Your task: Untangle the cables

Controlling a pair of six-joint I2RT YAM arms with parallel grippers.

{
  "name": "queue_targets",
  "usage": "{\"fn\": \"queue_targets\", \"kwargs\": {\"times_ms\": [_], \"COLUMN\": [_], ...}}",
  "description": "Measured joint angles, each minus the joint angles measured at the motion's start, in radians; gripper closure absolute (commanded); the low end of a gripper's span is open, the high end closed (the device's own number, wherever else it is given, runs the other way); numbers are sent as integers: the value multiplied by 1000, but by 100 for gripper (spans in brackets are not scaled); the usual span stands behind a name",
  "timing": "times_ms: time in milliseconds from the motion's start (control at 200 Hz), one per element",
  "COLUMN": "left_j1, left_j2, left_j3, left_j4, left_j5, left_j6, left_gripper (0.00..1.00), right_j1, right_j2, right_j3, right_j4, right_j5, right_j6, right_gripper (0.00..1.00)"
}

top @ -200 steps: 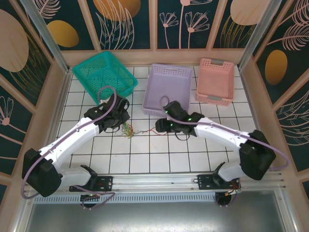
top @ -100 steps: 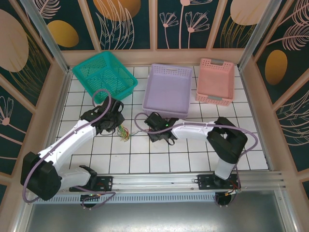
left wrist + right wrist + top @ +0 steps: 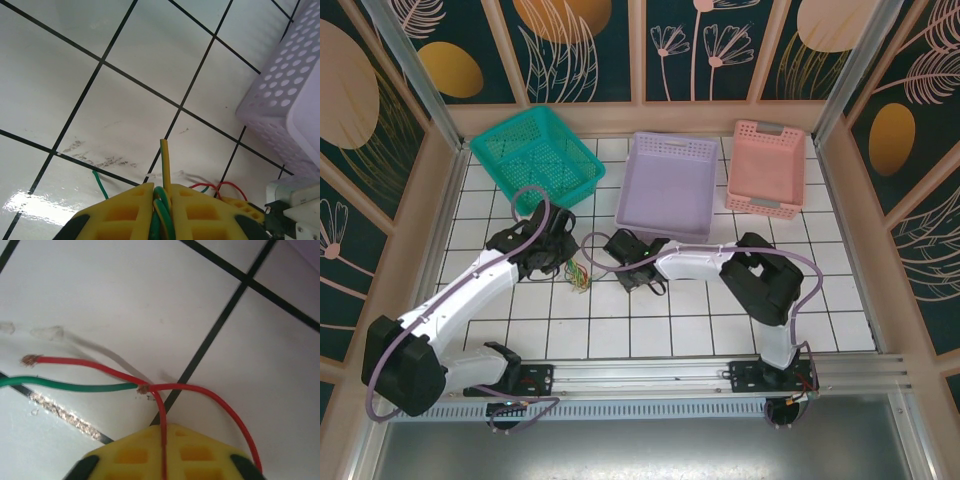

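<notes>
Grip first: the right end effector [image 3: 164, 440] is pinched shut on a red cable [image 3: 200, 390], one strand of it running straight in between its yellow fingers [image 3: 125, 460]. Just ahead of its tips that strand passes close by a green cable [image 3: 65, 385] and a stripped end of bare copper. A second red run arcs off to the side from the same spot.

The left end effector [image 3: 161, 192] is likewise closed, clamped on green and yellow strands. A yellow cable [image 3: 165, 160] pokes out just past its tips. A loose green end lies on the counter [image 3: 125, 75] to one side of it and red loops to the other.

From above, the two end effectors sit near each other with the cables [image 3: 580, 272] bunched right at the left one's tips and a thin run stretching across to the right one.

By my reading the untangling is at an early stage. Each arm has hold of its own part of the bundle, but the colours still lie against each other and the bunch looks largely undivided. Pulling the strands apart is mostly to come.

Farther off, beyond both end effectors, stand a teal basket [image 3: 500, 135], a purple basket [image 3: 672, 147] and a pink basket [image 3: 767, 205]. I can make out no cable in any of them.
</notes>
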State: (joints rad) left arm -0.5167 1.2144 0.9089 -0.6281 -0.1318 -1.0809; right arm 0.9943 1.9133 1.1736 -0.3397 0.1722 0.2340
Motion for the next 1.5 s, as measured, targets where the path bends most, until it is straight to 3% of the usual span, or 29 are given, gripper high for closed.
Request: {"fn": "queue_targets", "kwargs": {"times_ms": [235, 480, 691, 1106, 1366, 1501], "left_j1": [0, 1, 11, 23, 23, 23], "left_j2": [-27, -26, -11, 107, 162, 180], "left_j3": [45, 166, 164, -141, -208, -181], "left_j4": [-2, 2, 56, 533, 700, 730], "left_j5": [-13, -68, -46, 284, 351, 356], "left_j6": [8, 23, 19, -101, -146, -149], "left_gripper": [100, 100, 100, 100, 41, 30], "right_j1": [-32, -129, -213, -436, -474, -477], "right_j2": [-58, -277, -432, -499, -493, -483], "right_j3": [-48, -152, -160, -53, -23, -23], "right_j4": [-9, -37, -80, -90, -37, -3], "right_j5": [-51, -194, -326, -597, -708, -737], "right_j6": [11, 34, 54, 194, 291, 330], "right_gripper": [100, 100, 100, 100, 100, 100]}}
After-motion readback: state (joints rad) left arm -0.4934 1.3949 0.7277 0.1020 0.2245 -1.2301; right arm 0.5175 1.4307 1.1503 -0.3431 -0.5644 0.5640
